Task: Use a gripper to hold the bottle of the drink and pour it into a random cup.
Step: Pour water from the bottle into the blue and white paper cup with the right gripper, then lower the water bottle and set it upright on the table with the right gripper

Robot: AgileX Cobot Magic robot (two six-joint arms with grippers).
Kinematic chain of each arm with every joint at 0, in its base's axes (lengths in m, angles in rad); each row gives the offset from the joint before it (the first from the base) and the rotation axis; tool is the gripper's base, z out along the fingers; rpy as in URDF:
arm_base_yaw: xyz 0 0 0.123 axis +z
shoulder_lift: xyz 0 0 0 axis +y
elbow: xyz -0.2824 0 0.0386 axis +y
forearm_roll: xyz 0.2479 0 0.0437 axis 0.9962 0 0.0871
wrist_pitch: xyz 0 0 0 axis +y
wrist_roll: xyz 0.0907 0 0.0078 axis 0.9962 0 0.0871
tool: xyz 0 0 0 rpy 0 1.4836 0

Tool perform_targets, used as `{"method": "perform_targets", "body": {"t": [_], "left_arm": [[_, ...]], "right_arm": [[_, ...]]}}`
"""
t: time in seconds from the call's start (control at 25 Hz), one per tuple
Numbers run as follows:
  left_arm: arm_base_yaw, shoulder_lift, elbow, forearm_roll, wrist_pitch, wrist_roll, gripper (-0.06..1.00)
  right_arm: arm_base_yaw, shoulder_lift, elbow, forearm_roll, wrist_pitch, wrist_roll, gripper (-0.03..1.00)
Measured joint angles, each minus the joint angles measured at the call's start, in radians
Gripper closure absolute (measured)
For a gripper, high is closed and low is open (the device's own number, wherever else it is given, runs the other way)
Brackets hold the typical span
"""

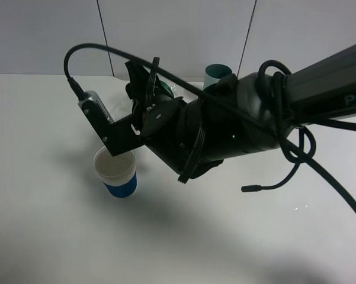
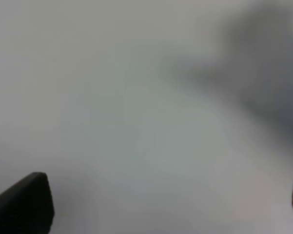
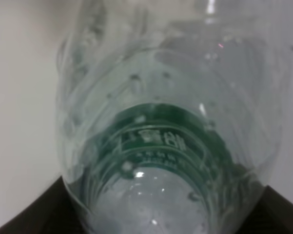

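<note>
Green-label bottle (image 3: 166,146) is squeezed tight in the right gripper (image 1: 145,87), near the blue cup (image 1: 121,188). Grabbing is done. I think pouring is not done yet.

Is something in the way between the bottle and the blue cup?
No loose thing shows between the bottle in the right end effector and the cup. Only the arm's own camera bracket overlaps the cup's rim in the high view.

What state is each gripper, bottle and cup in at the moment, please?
bottle: gripped; tilt unclear.
right gripper: shut on bottle.
left gripper: open, empty.
blue cup: upright on table; fill unclear.
teal cup: upright, partly hidden by arm.
</note>
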Motion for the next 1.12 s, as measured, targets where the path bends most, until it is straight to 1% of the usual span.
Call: {"method": "perform_targets", "body": {"t": [0.2, 0.28, 0.36, 0.6, 0.68, 1.0, 1.12], "left_arm": [[0.000, 0.000, 0.000, 0.000, 0.000, 0.000, -0.05], [0.000, 0.000, 0.000, 0.000, 0.000, 0.000, -0.05], [0.000, 0.000, 0.000, 0.000, 0.000, 0.000, -0.05], [0.000, 0.000, 0.000, 0.000, 0.000, 0.000, -0.05], [0.000, 0.000, 0.000, 0.000, 0.000, 0.000, -0.05], [0.000, 0.000, 0.000, 0.000, 0.000, 0.000, -0.05], [0.000, 0.000, 0.000, 0.000, 0.000, 0.000, -0.05]], "right_arm": [[0.000, 0.000, 0.000, 0.035, -0.002, 0.323, 0.40], [0.000, 0.000, 0.000, 0.056, -0.002, 0.412, 0.40], [0.000, -0.003, 0.000, 0.087, -0.001, 0.474, 0.40], [-0.007, -0.053, 0.000, 0.171, -0.008, 0.563, 0.40], [-0.019, -0.077, -0.001, 0.208, -0.023, 0.575, 0.40], [-0.062, -0.149, -0.001, 0.353, -0.032, 0.608, 0.40], [-0.079, -0.165, -0.001, 0.403, -0.078, 0.610, 0.40]]}}
